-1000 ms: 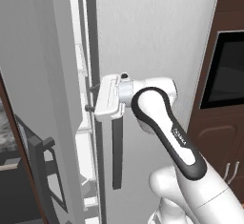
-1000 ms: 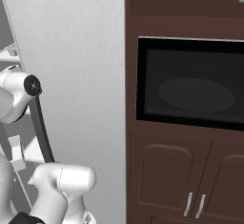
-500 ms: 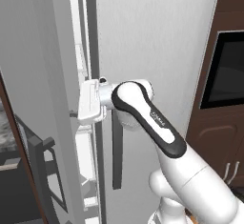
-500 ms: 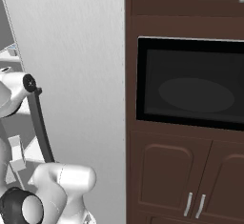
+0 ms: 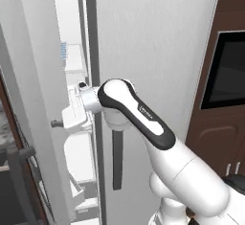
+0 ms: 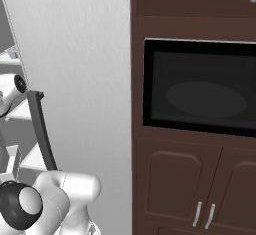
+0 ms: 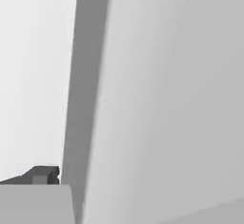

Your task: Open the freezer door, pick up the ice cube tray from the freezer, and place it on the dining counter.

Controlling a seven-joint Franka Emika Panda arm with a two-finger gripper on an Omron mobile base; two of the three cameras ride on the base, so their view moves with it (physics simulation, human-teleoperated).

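A white robot arm reaches into the gap of a two-door fridge, its hand [image 5: 64, 121] at about 9 o'clock in the left base view, wedged between the swung-out freezer door [image 5: 33, 99] and the white-lined freezer [image 5: 76, 66] behind it. The fingers stand spread wide and hold nothing; one dark fingertip [image 5: 56, 123] pokes out toward the door's inner face, and whether it touches cannot be told. In the hand view, one dark fingertip [image 7: 42, 175] shows at 7 o'clock, before a pale panel with a grey vertical edge.

The ice cube tray [image 5: 63, 52] appears as a thin strip of pale blue at about 10 o'clock in the left base view, on an upper freezer shelf [image 5: 75, 65] above the hand, mostly screened by the door's edge. Two more white shelves or drawers show below the wrist.

The second fridge door [image 5: 153, 51], plain light grey, stays closed at centre, with one dark vertical bar handle [image 5: 117, 159] running down behind the arm's forearm; the same handle [image 6: 42, 129] leans at 9 o'clock in the right base view. At 3 o'clock stands dark brown cabinetry [image 6: 195, 184] with one built-in black oven [image 6: 200, 86] and, beneath it, two cabinet doors carrying two slim metal pulls [image 6: 204, 215].
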